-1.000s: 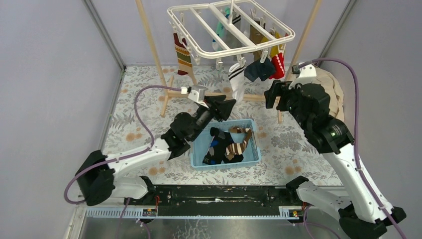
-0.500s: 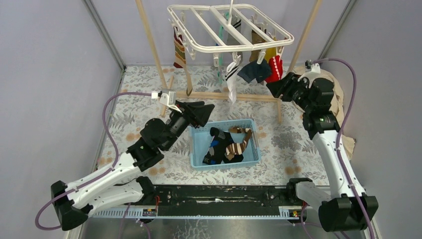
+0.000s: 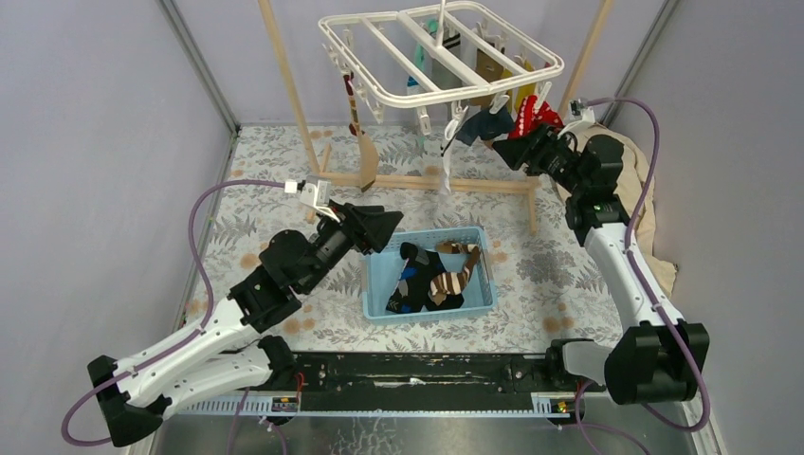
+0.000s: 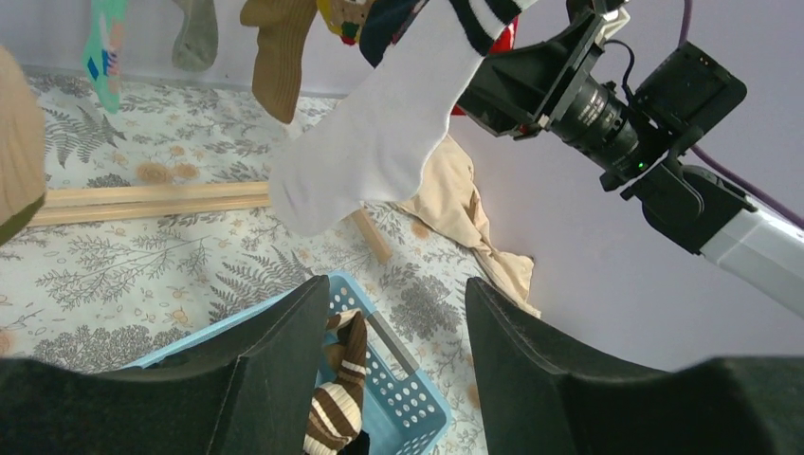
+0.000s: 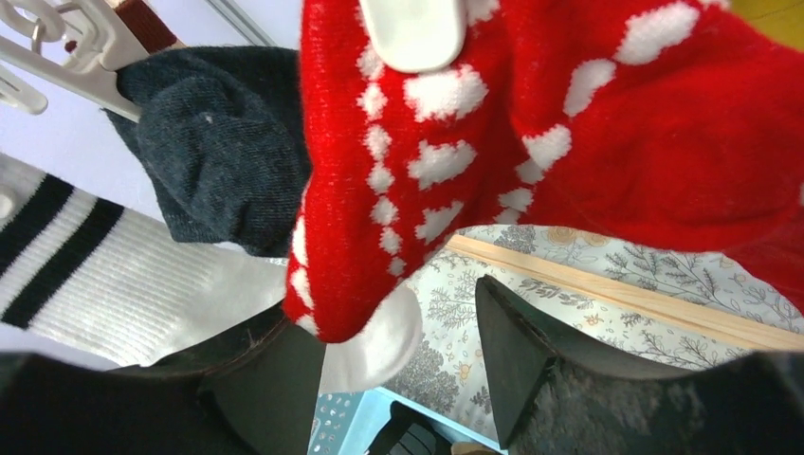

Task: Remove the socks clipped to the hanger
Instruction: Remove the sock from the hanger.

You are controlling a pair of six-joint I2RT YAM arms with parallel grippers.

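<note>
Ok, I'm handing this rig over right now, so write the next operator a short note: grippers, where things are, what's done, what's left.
Left gripper: open, empty, by the left end of the blue basket.
Right gripper: open, fingers reaching past the red dotted sock, which is still clipped.
Hanger: at the back between the wooden poles; it still holds a dark sock, a white black-striped sock and others.
Done: loose socks lie in the basket.
Left: unclip the red one, then the rest, into the basket.
</note>
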